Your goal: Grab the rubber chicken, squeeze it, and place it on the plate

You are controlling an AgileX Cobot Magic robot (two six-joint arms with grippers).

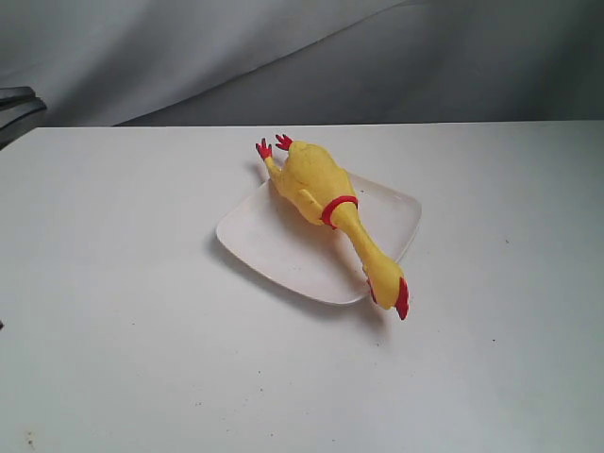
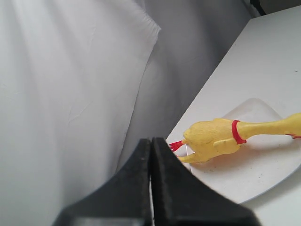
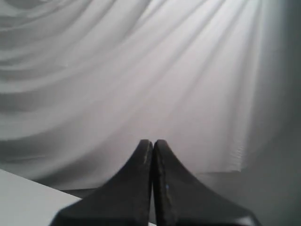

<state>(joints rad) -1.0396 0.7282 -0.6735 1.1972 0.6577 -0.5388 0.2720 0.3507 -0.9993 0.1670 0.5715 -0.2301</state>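
The yellow rubber chicken lies diagonally across the white square plate, its red feet past the far rim and its red-combed head hanging over the near right rim. The left wrist view shows the same chicken resting on the plate, well apart from my left gripper, which is shut with nothing in it. My right gripper is also shut and empty, facing the grey cloth backdrop, away from the table. Only my left gripper appears in the exterior view.
The white table runs back to a grey draped backdrop. My left gripper pokes in at the far left edge.
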